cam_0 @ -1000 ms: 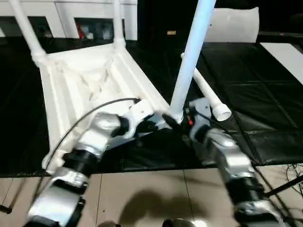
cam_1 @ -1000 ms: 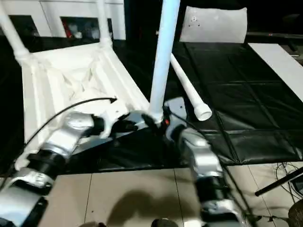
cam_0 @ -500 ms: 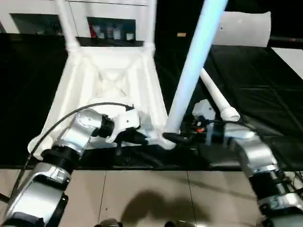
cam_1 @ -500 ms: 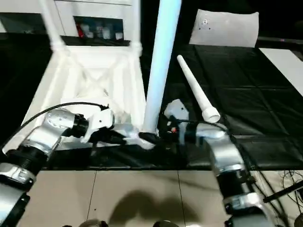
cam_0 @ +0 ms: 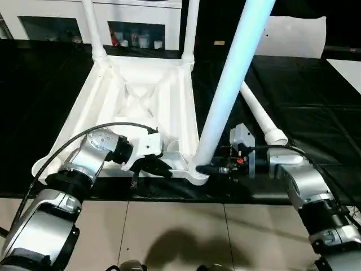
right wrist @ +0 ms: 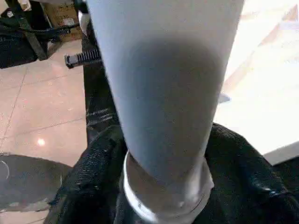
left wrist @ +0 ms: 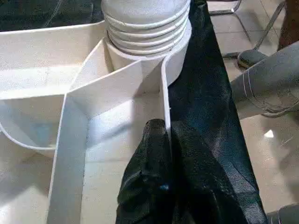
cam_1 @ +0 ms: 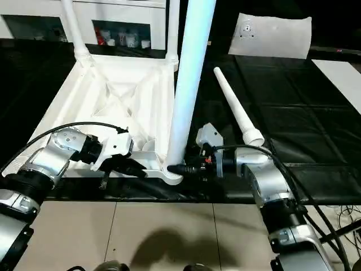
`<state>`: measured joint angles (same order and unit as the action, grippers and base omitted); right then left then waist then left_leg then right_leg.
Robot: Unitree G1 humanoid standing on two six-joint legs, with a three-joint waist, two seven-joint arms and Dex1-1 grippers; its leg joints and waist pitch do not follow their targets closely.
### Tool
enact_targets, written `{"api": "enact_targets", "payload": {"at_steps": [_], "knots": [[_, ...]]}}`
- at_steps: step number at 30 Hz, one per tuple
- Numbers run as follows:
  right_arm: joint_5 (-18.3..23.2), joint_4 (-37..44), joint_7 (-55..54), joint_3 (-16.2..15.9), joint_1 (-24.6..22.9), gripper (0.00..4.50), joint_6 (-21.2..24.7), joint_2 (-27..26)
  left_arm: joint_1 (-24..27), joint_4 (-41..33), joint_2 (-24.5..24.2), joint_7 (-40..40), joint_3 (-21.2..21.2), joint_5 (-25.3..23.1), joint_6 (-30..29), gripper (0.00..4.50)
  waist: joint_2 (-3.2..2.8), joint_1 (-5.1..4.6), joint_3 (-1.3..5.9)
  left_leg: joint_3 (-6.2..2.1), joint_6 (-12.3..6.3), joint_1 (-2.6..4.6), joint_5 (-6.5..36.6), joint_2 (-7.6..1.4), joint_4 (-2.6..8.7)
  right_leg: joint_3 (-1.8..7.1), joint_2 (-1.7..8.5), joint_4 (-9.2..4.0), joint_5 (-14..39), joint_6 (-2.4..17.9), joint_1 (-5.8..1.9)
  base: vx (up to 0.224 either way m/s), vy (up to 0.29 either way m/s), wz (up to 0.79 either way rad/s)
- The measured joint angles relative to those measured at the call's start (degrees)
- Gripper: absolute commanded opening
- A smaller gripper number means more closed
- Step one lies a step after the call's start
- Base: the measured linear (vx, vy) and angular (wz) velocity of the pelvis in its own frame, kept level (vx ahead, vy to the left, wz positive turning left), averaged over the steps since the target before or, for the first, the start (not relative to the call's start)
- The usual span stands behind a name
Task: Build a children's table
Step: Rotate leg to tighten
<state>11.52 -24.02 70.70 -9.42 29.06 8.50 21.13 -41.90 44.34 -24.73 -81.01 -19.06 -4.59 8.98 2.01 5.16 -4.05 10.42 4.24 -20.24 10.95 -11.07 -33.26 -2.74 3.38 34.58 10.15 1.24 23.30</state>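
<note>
Left eye view shows our right gripper clamped around the long white tapered tube leg, upright in the upturned white ribbed plastic tabletop's near corner socket. At nine o'clock of that socket, our left gripper pinches the tabletop's rim.

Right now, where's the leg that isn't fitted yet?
The loose leg lies on the black mat, on the robot's right of the upturned tabletop, just beyond the right gripper, its wide end toward the robot.
</note>
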Motion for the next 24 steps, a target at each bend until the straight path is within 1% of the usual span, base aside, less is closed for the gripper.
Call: {"api": "enact_targets", "payload": {"at_steps": [3, 5, 10, 15, 18, 20, 21, 24], "knots": [[0.0, 0.0, 0.5, 0.0, 0.4, 2.30, -0.2, -0.1, -0.5, 1.0, 0.1, -0.5, 0.0, 0.0, 0.5, 0.00, 0.00, 0.08, 0.00, 0.00, 0.00, -0.02, 0.0, 0.00, 0.00, -0.01, 0.00, -0.01, 0.0, 0.0, 0.00, 0.000, 0.000, 0.00], [0.1, 0.0, 0.7, -0.1, 0.4, 2.07, -0.3, -0.1, -0.7, 1.5, 0.1, -0.8, 0.0, 0.0, 1.0, 0.00, 0.00, 0.13, 0.00, 0.00, 0.00, -0.03, 0.0, 0.00, -0.02, -0.01, 0.00, -0.01, 0.0, 0.0, 0.00, 0.000, 0.000, 0.00], [0.1, -0.1, 1.0, -0.1, 0.4, 1.95, -0.3, -0.1, -0.8, 1.7, 0.1, -1.0, 0.0, 0.0, 1.2, 0.00, 0.00, 0.17, 0.00, -0.01, 0.00, -0.04, 0.0, 0.00, -0.04, -0.01, 0.01, 0.00, 0.0, 0.0, 0.00, 0.000, 0.000, 0.00], [0.2, 0.2, 1.0, -0.1, 0.1, 1.94, -0.2, -0.1, -1.0, 2.2, 0.2, -1.2, 0.0, 0.0, 1.3, 0.00, 0.00, 0.20, 0.00, -0.01, 0.00, -0.04, 0.0, 0.00, -0.03, -0.02, 0.01, -0.01, 0.0, 0.0, 0.00, 0.000, 0.000, 0.00], [1.3, 1.3, -0.4, 0.8, -1.1, 1.94, 1.9, -0.9, -1.2, 2.1, 1.0, -0.9, 0.3, 0.1, -1.6, 0.00, 0.00, 0.43, 0.00, -0.01, 0.00, -0.03, 0.0, 0.00, -0.03, -0.01, 0.01, -0.01, 0.0, 0.0, -0.02, 0.000, 0.000, 0.00], [1.5, 2.5, -3.9, 2.1, -2.8, 1.94, 3.2, -2.6, -1.2, 2.0, 2.6, 1.3, 1.7, 0.7, -5.6, 0.00, 0.00, 0.67, 0.00, 0.00, 0.00, 0.06, 0.0, 0.01, -0.05, -0.01, 0.04, 0.01, 0.0, 0.0, -0.11, 0.000, 0.000, 0.00], [1.2, 2.7, -6.7, 3.0, -3.3, 1.94, 3.3, -3.6, -1.2, 2.0, 3.4, 3.4, 2.3, 0.5, -7.3, 0.00, 0.00, 0.62, 0.00, 0.00, 0.00, 0.13, 0.0, 0.02, -0.08, 0.00, 0.06, 0.04, 0.0, 0.0, -0.15, 0.000, 0.000, 0.00], [-0.1, 2.6, -16.3, 5.9, -4.3, 1.94, 3.6, -7.4, -1.2, 2.0, 5.6, 9.9, 3.6, 0.3, -11.4, 0.00, 0.00, -0.15, 0.00, -0.01, 0.01, 0.22, 0.0, 0.05, -0.21, 0.05, 0.07, 0.07, 0.1, -0.1, -0.21, 0.000, 0.000, 0.00]]}}
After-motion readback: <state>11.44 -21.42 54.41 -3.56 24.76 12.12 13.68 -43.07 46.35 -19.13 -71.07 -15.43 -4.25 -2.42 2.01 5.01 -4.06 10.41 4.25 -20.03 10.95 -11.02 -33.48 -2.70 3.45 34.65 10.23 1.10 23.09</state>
